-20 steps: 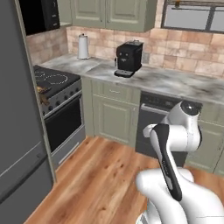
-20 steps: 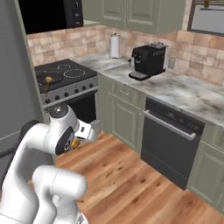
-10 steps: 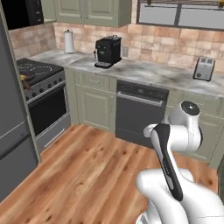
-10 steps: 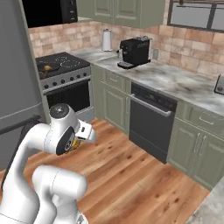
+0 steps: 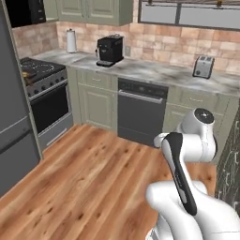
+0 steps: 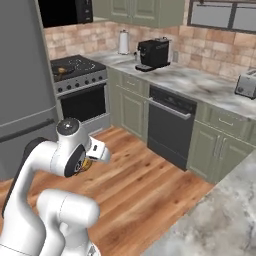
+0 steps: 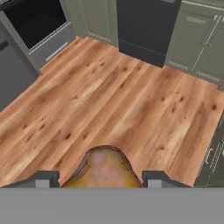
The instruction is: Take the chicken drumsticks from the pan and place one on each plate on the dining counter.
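Wood floor [image 7: 131, 96] is taking up most of the hand view; the arm is folded in over the base and the gripper [image 7: 103, 179] is looking down at bare planks, well clear of any worktop.

Dining desk [image 6: 220, 220]: a corner of veined marble is showing at the lower right of the right base view, just beside the base. No plate is showing on that corner.

Wall-side worktop [image 5: 154, 70] is carrying a black coffee machine [image 5: 109, 49], a toaster [image 5: 203, 66] and a paper-towel roll [image 5: 71, 41], none of them part of the task.

Stove [image 6: 80, 70] is sitting at the far left end of the kitchen run. The pan [image 6: 64, 70] is resting on its top with a small golden lump in it, too small to confirm as the second drumstick.

Chicken drumstick [image 7: 104, 168]: one golden-brown piece is sitting between the two dark fingers [image 7: 41, 178], which are pressing on it from either side. In the right base view an orange patch [image 6: 86, 164] is showing under the wrist. Its long axis cannot be told, the lower part being cut off.

Relation that matters: the dining desk is lying to the robot's right, the stove far off to its left. Judgement: carry step is under way, first drumstick; the plates need finding on the desk before lowering.

Writing or brands: none readable.
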